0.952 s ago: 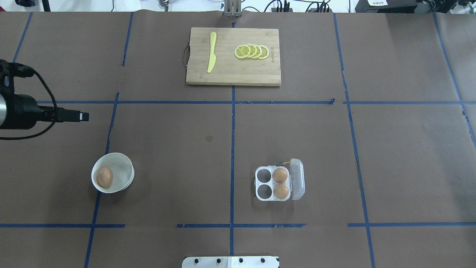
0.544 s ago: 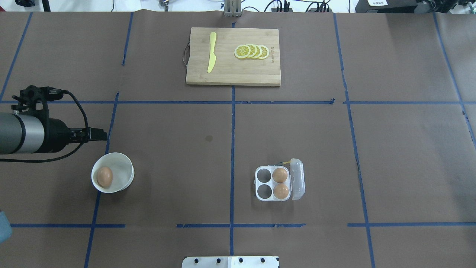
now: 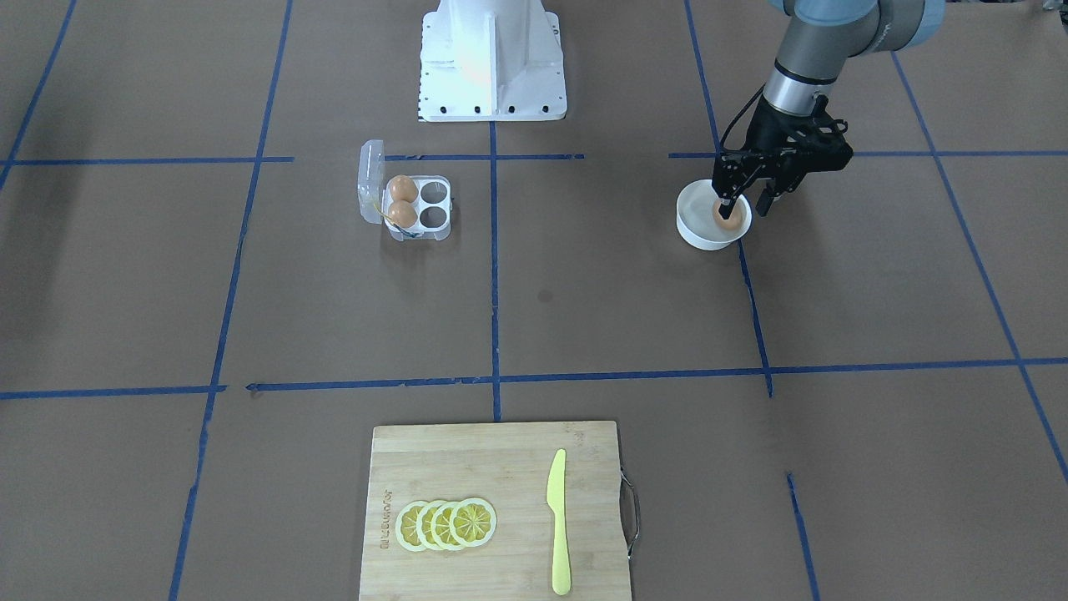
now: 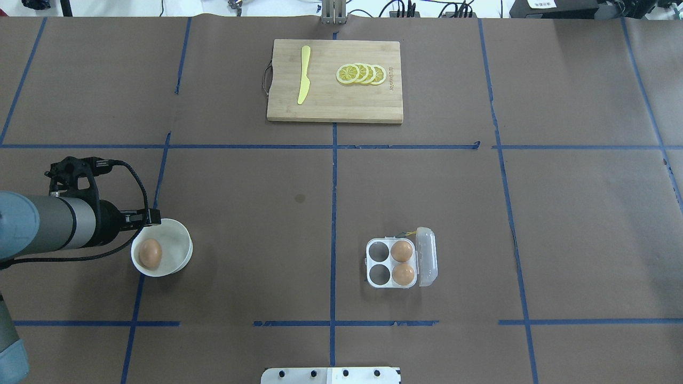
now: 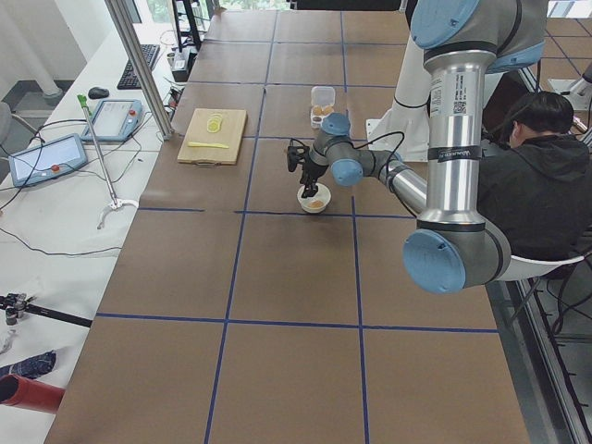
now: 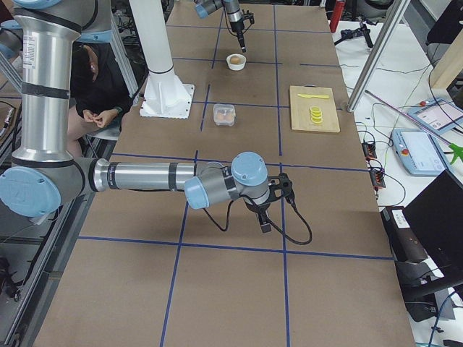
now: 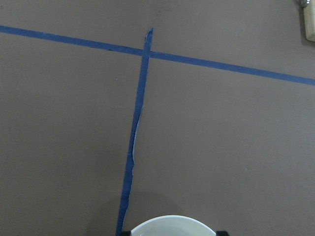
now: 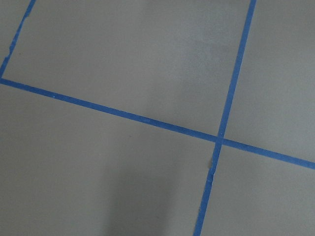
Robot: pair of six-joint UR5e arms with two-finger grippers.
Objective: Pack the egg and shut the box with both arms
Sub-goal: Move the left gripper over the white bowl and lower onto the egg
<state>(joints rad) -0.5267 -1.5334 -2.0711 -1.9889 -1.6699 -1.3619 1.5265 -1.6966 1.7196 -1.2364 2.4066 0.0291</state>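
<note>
A: Overhead exterior first. Where's the egg?
B: Egg (image 4: pixel 150 253) lies in the white bowl (image 4: pixel 180 237), robot's left side of the worktop (image 4: pixel 256 213). Nothing grips it.
A: Left hand?
B: Left hand (image 3: pixel 745 202) is partly open, pointing down at the bowl's far rim. Front-facing view puts one finger across the egg; can't tell if it touches. From overhead the egg is uncovered, w/ the hand's tip at the rim.
A: Box?
B: Box (image 4: pixel 379 250) sits just right of the centre tape line, well apart from the bowl. Lid (image 4: pixel 427 256) is open, standing on the side away from the bowl. Two other eggs (image 4: pixel 401 250) fill the 2 cells next to the lid.
A: Right hand?
B: Right hand (image 6: pixel 265 223) shows only in the exterior right view, high over bare worktop, far from the box. Released or clenched, can't tell.
A: Else?
B: Cutting board (image 4: pixel 331 106) at the far edge w/ yellow knife (image 4: pixel 304 74) & lemon slices (image 4: pixel 362 73).
</note>
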